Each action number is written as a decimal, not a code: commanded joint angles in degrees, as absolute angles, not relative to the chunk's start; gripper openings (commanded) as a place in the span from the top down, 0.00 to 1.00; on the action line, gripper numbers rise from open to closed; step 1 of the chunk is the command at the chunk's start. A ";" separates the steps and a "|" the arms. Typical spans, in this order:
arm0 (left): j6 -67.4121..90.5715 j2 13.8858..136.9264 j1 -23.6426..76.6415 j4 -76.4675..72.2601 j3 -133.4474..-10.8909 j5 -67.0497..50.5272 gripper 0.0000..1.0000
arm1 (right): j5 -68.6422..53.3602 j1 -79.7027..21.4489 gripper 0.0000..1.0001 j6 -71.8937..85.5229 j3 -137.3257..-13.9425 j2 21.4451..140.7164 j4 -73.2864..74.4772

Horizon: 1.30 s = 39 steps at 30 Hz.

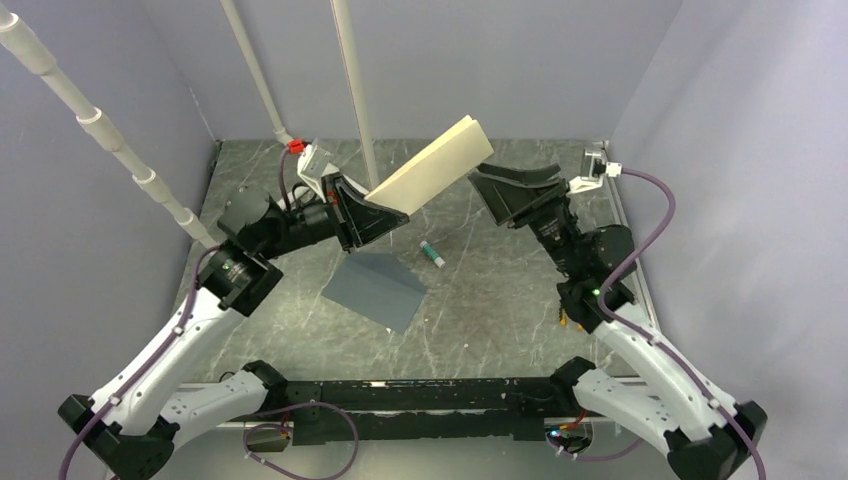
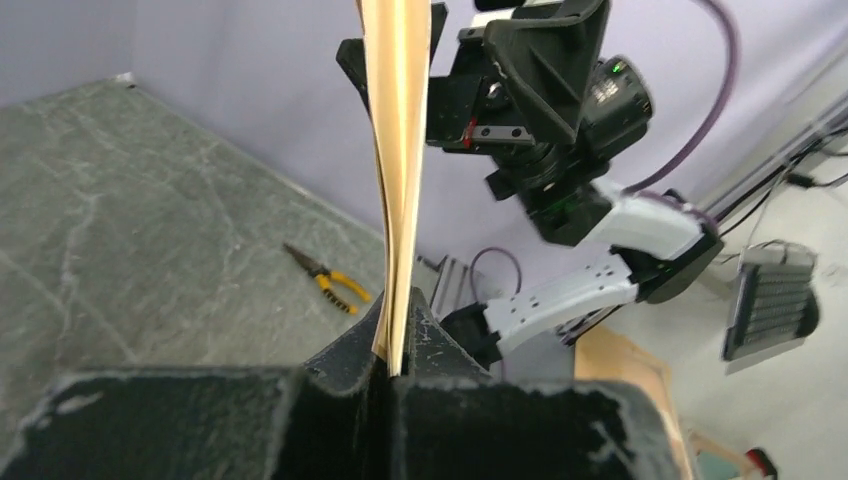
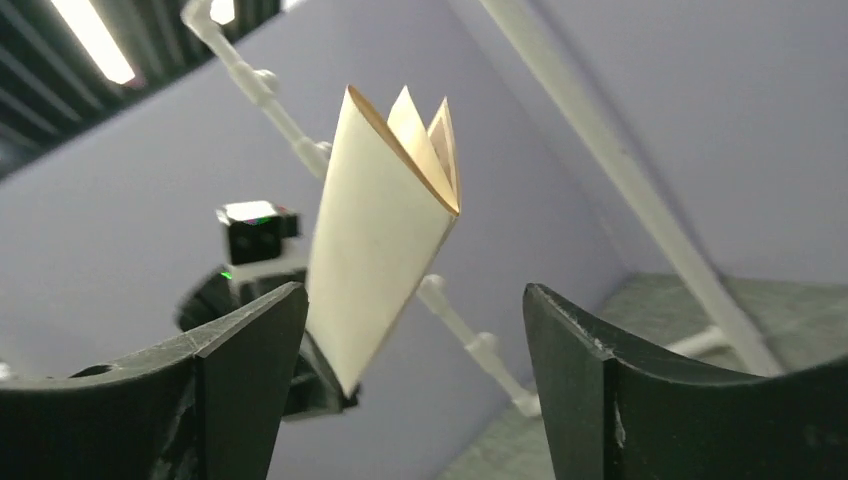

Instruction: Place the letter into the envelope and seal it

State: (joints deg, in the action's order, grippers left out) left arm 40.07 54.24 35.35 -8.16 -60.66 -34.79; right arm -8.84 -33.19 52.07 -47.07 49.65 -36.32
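So, early stage: left jaws clamp the folded letter [image 1: 435, 165] aloft, right jaws spread wide near it; the envelope [image 1: 378, 288] lies on the worktop [image 1: 500, 300], inserting and sealing both left.

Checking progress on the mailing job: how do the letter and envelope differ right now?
The letter is cream-tan; the envelope is slate grey. The letter is up in the air, pinched at one end by the left gripper; the envelope lies flat on the table, untouched. The letter is folded into layers that splay at the free end; the envelope looks like a single flat piece. Both are thin paper.
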 commanded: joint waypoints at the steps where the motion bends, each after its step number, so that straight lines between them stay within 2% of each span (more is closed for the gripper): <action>1: 19.09 55.66 35.51 17.16 -71.20 -34.05 0.98 | -7.56 -31.21 0.14 36.70 -54.53 44.94 -12.07; 4: 9.08 57.03 35.51 24.67 -74.58 -31.09 0.98 | -8.71 -30.68 0.09 27.65 -58.98 42.85 -4.90; 9: -8.62 61.46 35.50 34.90 -80.92 -32.88 0.98 | -25.87 -30.67 0.05 5.84 -72.37 46.07 11.07; 13: -18.28 65.70 35.51 42.33 -85.83 -30.64 0.98 | -29.97 -30.67 0.01 -7.83 -79.52 48.30 18.44; 17: -26.60 69.46 35.51 49.46 -91.42 -31.95 0.98 | -48.24 -30.66 0.00 -24.97 -85.37 51.69 30.29; 19: -29.36 69.83 35.51 50.32 -91.92 -32.88 0.98 | -51.98 -30.72 0.00 -30.60 -88.02 53.93 36.40; 27: -36.60 67.61 35.51 50.68 -89.99 -36.79 0.98 | -51.56 -31.44 0.00 -32.26 -91.54 64.05 39.98; 36: -38.94 70.22 35.51 56.22 -92.01 -36.00 0.98 | -38.61 -41.33 0.01 -33.99 -96.34 72.00 46.61; 39: -39.60 70.21 35.51 57.30 -92.20 -35.68 0.98 | -37.21 -42.36 0.06 -34.08 -97.48 73.84 48.21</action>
State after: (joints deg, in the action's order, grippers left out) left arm -37.15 70.02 35.40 55.24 -89.84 -35.07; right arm -41.25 -41.32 -32.14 -93.34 73.17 46.15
